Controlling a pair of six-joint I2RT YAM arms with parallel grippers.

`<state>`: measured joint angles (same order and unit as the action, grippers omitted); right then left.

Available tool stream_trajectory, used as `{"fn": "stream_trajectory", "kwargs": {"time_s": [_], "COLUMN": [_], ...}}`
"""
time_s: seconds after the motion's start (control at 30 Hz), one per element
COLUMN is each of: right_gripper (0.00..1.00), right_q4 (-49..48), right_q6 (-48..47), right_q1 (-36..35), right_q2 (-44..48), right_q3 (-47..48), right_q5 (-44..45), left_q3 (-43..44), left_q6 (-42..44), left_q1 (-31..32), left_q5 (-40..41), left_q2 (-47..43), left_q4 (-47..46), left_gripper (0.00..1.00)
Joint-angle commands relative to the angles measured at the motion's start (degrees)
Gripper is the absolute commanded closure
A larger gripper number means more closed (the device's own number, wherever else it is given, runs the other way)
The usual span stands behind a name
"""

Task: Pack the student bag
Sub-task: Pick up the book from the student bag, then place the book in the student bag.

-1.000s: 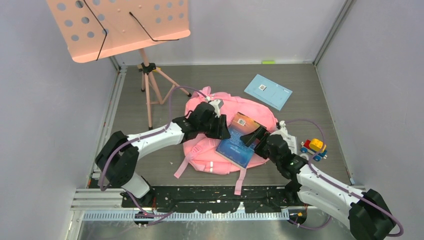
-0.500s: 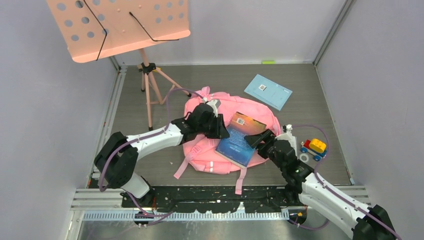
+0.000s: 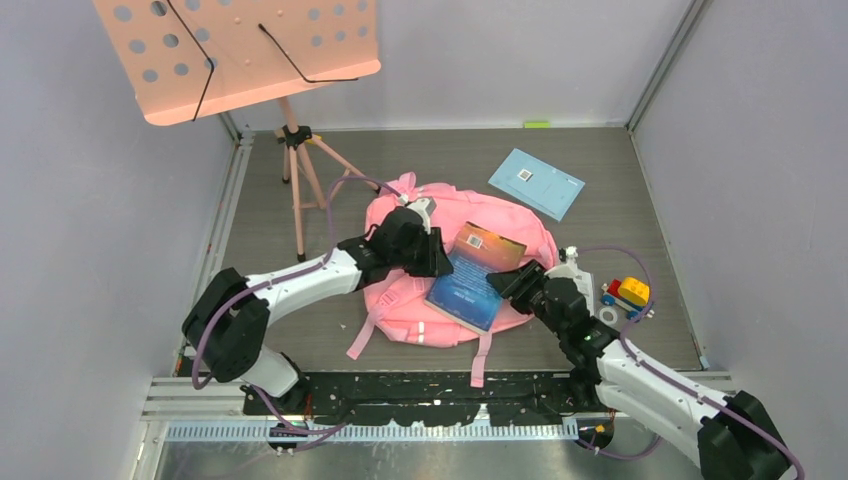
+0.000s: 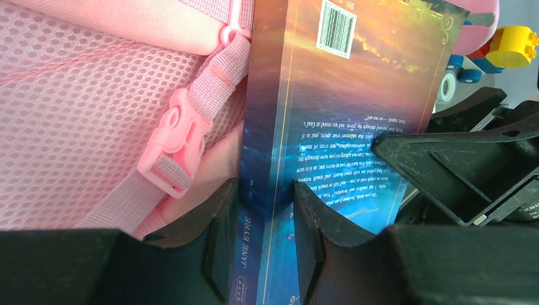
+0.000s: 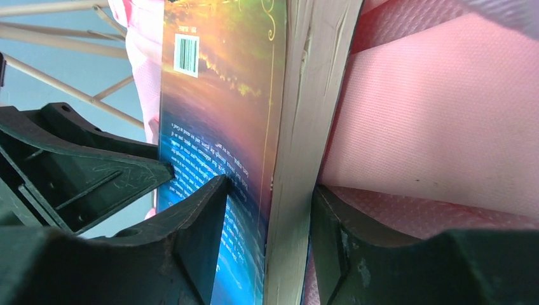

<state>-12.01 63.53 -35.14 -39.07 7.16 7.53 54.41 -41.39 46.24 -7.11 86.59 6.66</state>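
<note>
- At the centre of the grey table [image 3: 620,160], the large soft pink fabric backpack [image 3: 405,300] lies flat.
- On top of the backpack rests a thick paperback book [image 3: 478,268] with a blue-and-orange cover, barcode end farthest from the arms.
- Left gripper [image 3: 438,262]: the arm reaches rightward from a bent elbow, jaws pinching the book's spine.
- Right gripper [image 3: 507,282]: the forearm is low and angled inward, jaws closing across the book's page edge.

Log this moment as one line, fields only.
task: pack student bag | left gripper: shut on book spine | right gripper: straddling page edge, grip unclear | book: over bag, not inside
</note>
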Motion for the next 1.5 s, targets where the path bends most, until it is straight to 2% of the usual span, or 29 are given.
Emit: {"fn": "stream_trajectory", "kwargs": {"time_s": [0.0,0.03,0.1,0.27,0.33,0.4,0.53,0.63,0.8,0.97,1.2,1.4,1.47], "right_gripper": [0.46,0.46,0.54,0.91,0.98,0.99,0.99,1.00,1.00,1.00,1.00,1.00,1.00], "right_q4": [-16.50,-17.19,-19.43,-18.43,-14.18,-7.21,10.49,22.95,31.13,35.42,44.99,47.77,48.16], "right_q6": [-2.23,-2.39,-2.33,-2.91,-4.41,-7.27,-17.89,-28.59,-39.13,-41.09,-47.51,-51.10,-51.77], "right_q1": [-1.26,-1.25,-1.25,-1.25,-1.25,-1.23,-1.25,-1.13,1.87,8.73,15.06,16.08,16.70], "right_q2": [-4.47,-5.07,-6.26,-4.34,-1.75,0.58,1.29,-3.64,-13.43,-20.98,-30.10,-30.89,-30.53], "right_q3": [4.28,4.34,4.46,6.85,8.55,11.42,22.29,34.06,51.16,61.71,75.78,78.42,78.19], "right_q5": [-11.40,-11.70,-11.97,-11.66,-9.85,-6.45,3.01,12.91,19.85,19.42,29.30,41.70,42.99], "left_q3": [-0.99,-0.98,-0.77,0.02,0.64,2.07,5.79,7.85,9.67,11.05,19.10,28.32,32.21], "left_q6": [0.93,1.08,1.33,2.71,4.04,6.15,10.46,13.42,12.63,10.47,8.08,3.81,3.80], "left_q1": [0.61,0.63,0.61,0.61,0.61,0.63,0.69,0.69,0.90,4.52,10.63,12.72,13.46], "left_q5": [-0.21,-0.12,0.10,2.25,2.90,3.02,5.69,8.72,9.45,11.60,13.03,10.57,10.41], "left_q2": [-1.57,-1.64,-1.69,-2.85,-3.88,-5.02,-8.07,-9.79,-9.28,-5.77,5.98,18.17,21.75], "left_q4": [0.29,0.33,0.94,3.76,4.75,6.25,10.78,12.07,11.13,6.31,0.76,-3.72,-3.74], "left_gripper": [0.77,0.77,0.77,0.76,0.71,0.59,0.28,0.17,0.14,0.13,0.13,0.14,0.14]}}
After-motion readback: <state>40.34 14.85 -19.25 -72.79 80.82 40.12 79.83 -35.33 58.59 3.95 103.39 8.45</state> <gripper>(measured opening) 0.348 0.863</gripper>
